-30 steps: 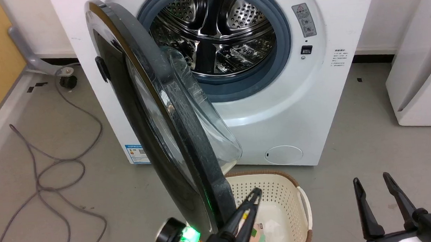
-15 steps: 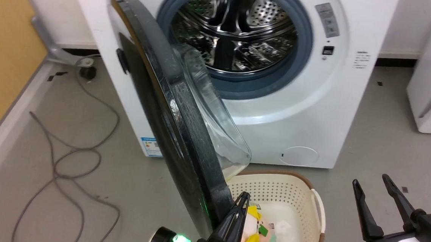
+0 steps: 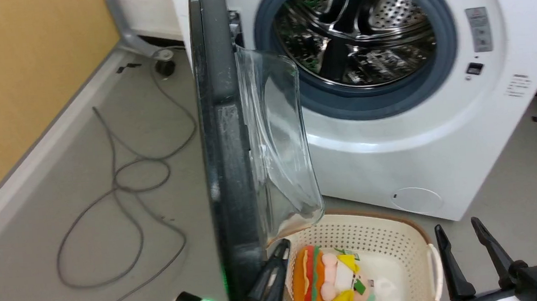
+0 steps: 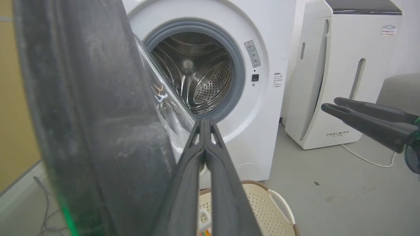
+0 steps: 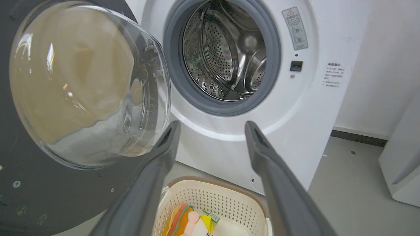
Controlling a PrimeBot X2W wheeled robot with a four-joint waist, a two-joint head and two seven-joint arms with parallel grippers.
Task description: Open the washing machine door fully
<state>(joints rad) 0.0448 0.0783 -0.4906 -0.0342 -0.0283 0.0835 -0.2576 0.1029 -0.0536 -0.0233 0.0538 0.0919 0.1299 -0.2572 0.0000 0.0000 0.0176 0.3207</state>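
The washing machine door stands open and edge-on in the head view, a black disc with its clear glass bowl bulging toward the white washing machine. The steel drum shows inside the grey gasket. My left gripper is shut, with its fingers lying along the inner side of the door's lower rim. In the left wrist view its tips sit beside the door. Off to the lower right, my right gripper is open and holds nothing. Its wrist view shows the door and the bowl.
A cream perforated basket with a burger-shaped soft toy stands on the floor below the door. Grey cables loop on the floor at the left by a yellow wall. A white FEELBIRD appliance stands right of the machine.
The door has swung further from the machine and now shows edge-on, with my left gripper following its lower rim. The head camera has shifted, so more of the basket and toy shows.
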